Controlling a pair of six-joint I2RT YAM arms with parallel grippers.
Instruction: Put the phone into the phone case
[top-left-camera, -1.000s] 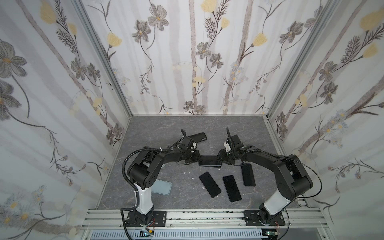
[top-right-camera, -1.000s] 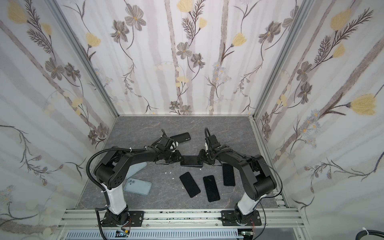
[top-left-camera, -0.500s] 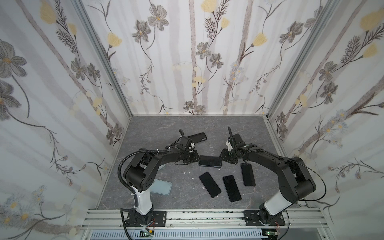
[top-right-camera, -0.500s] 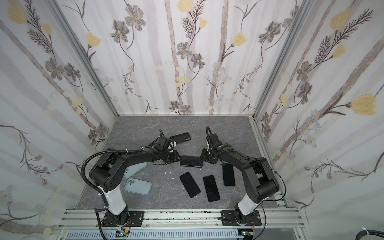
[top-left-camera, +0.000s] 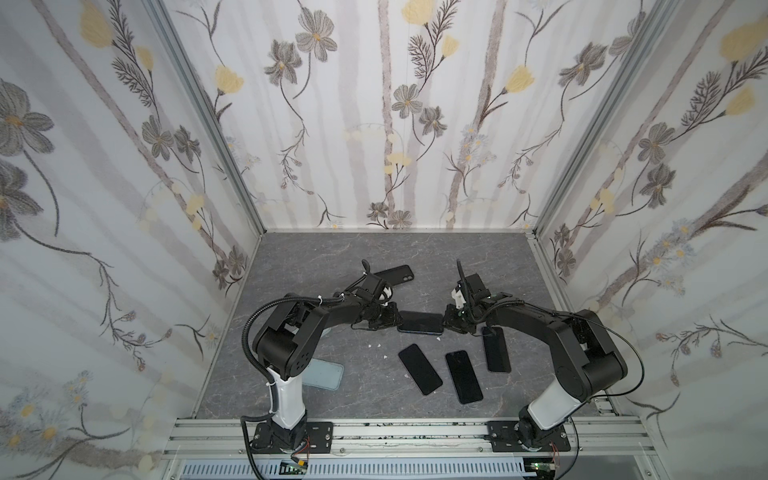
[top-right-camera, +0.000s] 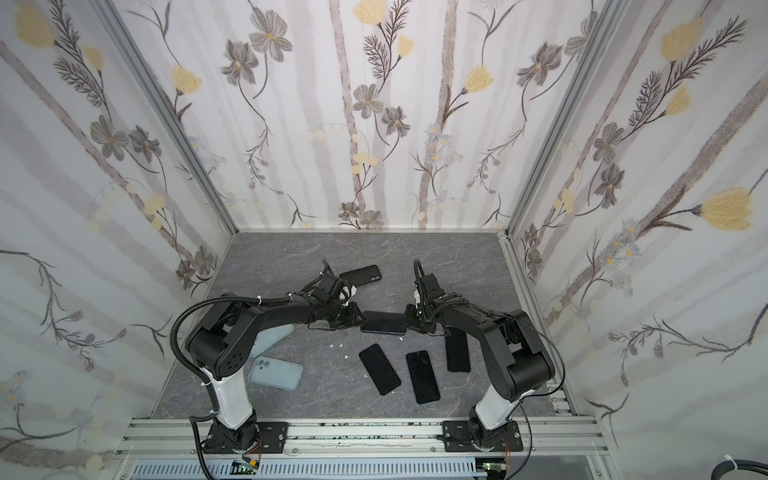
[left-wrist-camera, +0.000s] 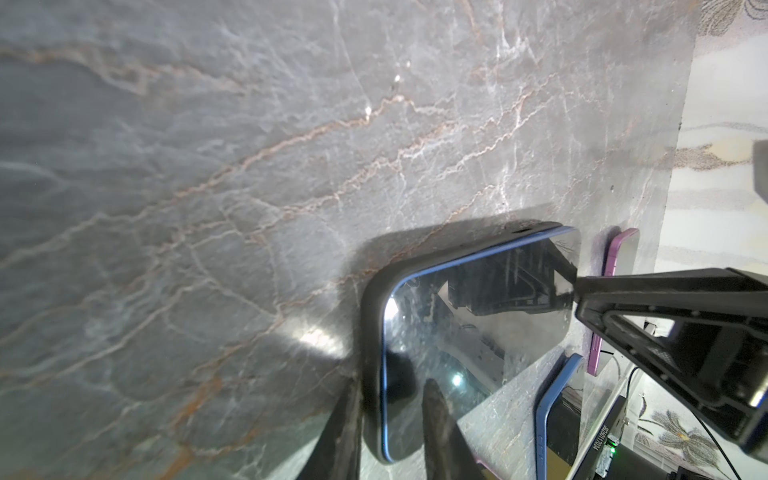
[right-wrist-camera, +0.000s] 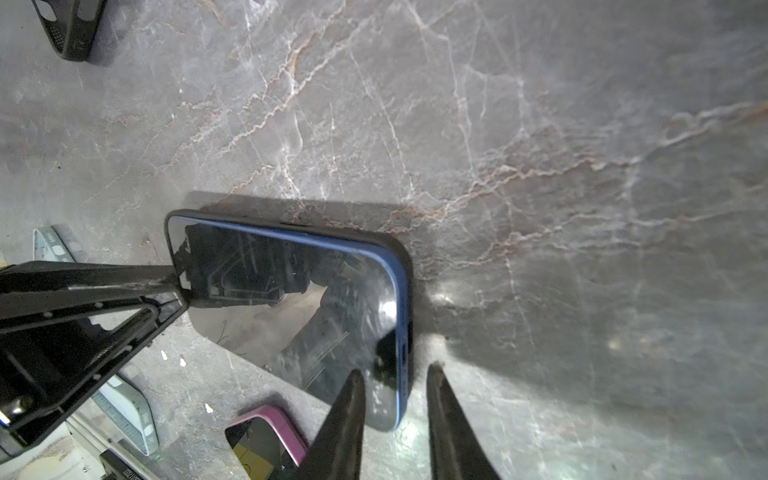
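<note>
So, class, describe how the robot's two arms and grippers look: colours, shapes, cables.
The left arm and right arm are black jointed links on white base segments. A ribbed black hose loops beside the left arm; a thin black cable loops beside the right. The left gripper and right gripper have black fingers tapering to points.

Blue-rimmed phone (top-left-camera: 420, 322), dark screen up, sits in a black case (left-wrist-camera: 370, 316), lying flat and crosswise mid-bench (top-left-camera: 332, 257). Blue rim shows above the case lip along one long side, can't tell if it's fully seated.
</note>
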